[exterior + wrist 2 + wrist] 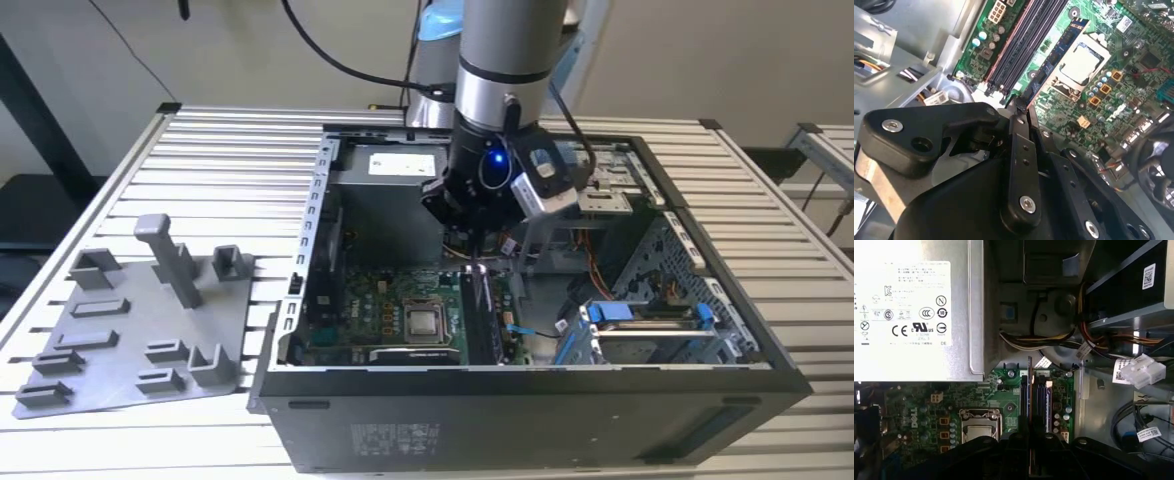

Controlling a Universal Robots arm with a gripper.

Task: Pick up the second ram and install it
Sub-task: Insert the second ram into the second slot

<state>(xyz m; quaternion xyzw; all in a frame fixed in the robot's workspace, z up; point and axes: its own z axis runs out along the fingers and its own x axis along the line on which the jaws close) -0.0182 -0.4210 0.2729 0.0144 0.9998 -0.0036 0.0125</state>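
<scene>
The gripper [470, 243] hangs inside the open computer case [747, 345], low over the motherboard [387, 315], with its fingers [1019, 150] drawn narrow onto the second ram [1029, 390]. In the first wrist view that thin strip shows edge-on, running up out of the fingertips between the black memory slots [1040, 402]; whether its lower edge already sits in a slot cannot be made out. In the second wrist view the closed fingertips end right at the near end of the long black slots, which run away beside the processor socket [1077, 62]. The power supply [914, 310] with its white label lies beyond the board in the first wrist view, and a bundle of yellow and black cables [1034, 342] crosses beside it. In the exterior view, the case stands on a slatted metal table [200, 160], and a grey plastic holder plate [134, 330] with upright posts lies well apart toward the exterior view's left.
</scene>
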